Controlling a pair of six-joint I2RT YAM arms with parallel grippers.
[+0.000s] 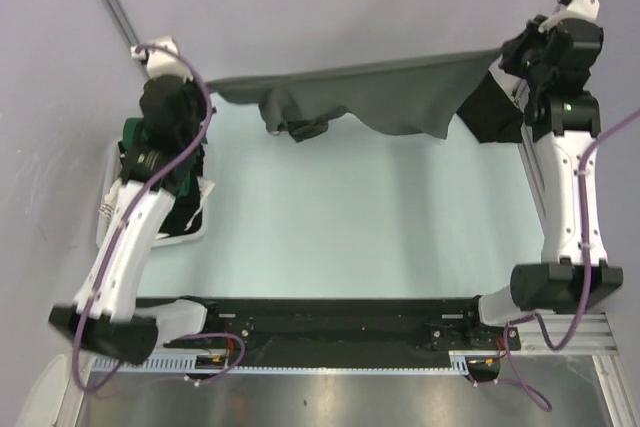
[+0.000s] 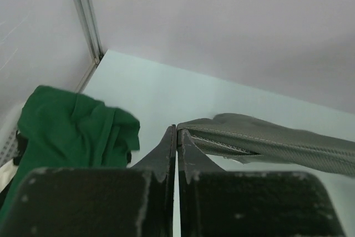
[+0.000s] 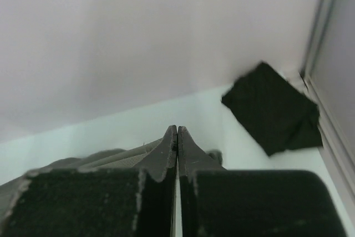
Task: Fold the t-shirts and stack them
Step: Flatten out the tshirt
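The dark charcoal grey t-shirt point(image 1: 370, 97) hangs stretched in the air across the far side of the table, its lower part sagging in folds. My left gripper point(image 1: 203, 87) is shut on its left hem; in the left wrist view the hem point(image 2: 266, 140) runs off to the right from my left gripper point(image 2: 177, 131). My right gripper point(image 1: 506, 57) is shut on the other end, where the cloth point(image 3: 83, 162) leads left from my right gripper point(image 3: 177, 131). A folded black t-shirt point(image 1: 490, 112) point(image 3: 274, 109) lies at the far right corner. The dark green t-shirt point(image 1: 135, 137) point(image 2: 72, 129) sits crumpled at the left.
A white slatted basket point(image 1: 110, 197) stands at the table's left edge and holds the green shirt, under my left arm. Grey walls and metal frame posts point(image 2: 83, 15) close in the far side. The right table edge point(image 3: 327, 137) runs close beside the black shirt.
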